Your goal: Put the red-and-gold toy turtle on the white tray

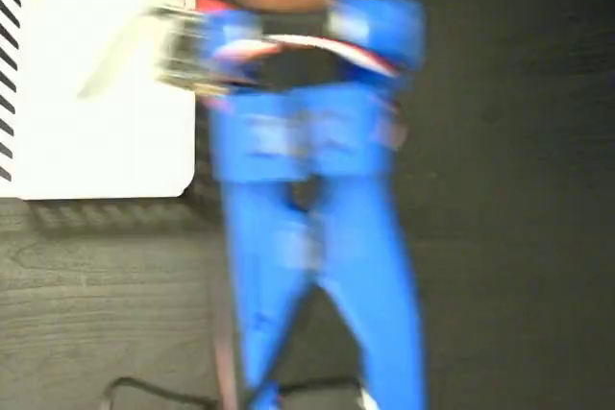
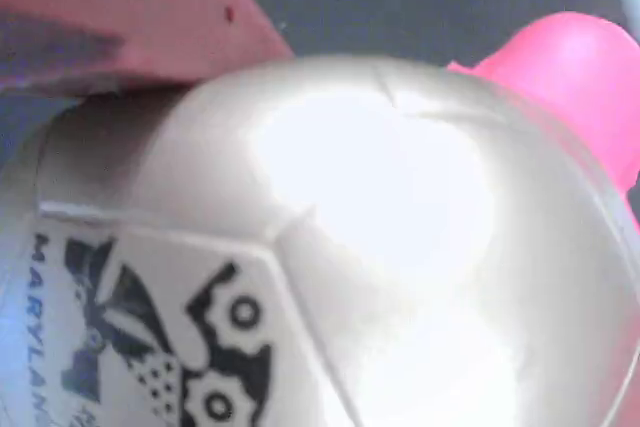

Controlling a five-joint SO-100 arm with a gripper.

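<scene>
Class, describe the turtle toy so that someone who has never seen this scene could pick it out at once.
In the wrist view one rounded thing fills nearly the whole picture: the turtle, close under the camera. Its domed shell is pale and shiny, with seams and a glare patch. A dark printed logo at lower left and a pink-red head at upper right mark it out.
</scene>
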